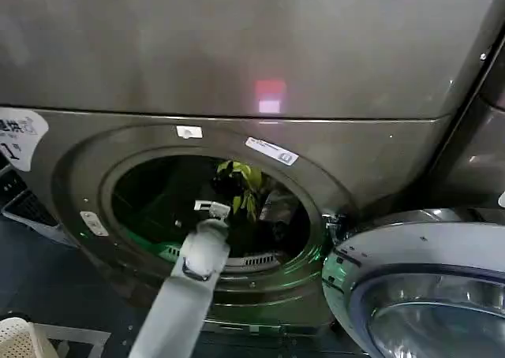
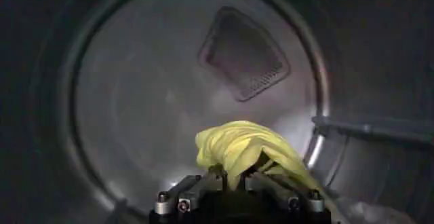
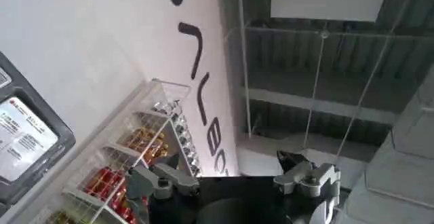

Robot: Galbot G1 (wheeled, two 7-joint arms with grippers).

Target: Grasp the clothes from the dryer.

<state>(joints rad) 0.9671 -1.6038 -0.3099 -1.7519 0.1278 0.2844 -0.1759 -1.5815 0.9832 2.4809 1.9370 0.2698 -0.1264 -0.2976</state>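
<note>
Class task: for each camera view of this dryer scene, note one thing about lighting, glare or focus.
Head view: a pink-white glare patch on the bronze-grey metallic dryer, its drum dark. Left wrist view: dim steel drum, with the yellow-green fabric garment at the left hand standing out brightly. Right wrist view: evenly bright white wall; the right hand dark at the frame edge.

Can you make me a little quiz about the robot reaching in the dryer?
1. True or false: the left gripper has its fingers closed on a yellow-green garment.
2. Where is the dryer door? A) shut over the porthole B) swung open at the robot's right C) taken off
3. Fill in: the left gripper is inside the dryer's steel ____.

Key: 1 true. 2 B. 3 drum. The right gripper is open, raised, away from the dryer.
</note>
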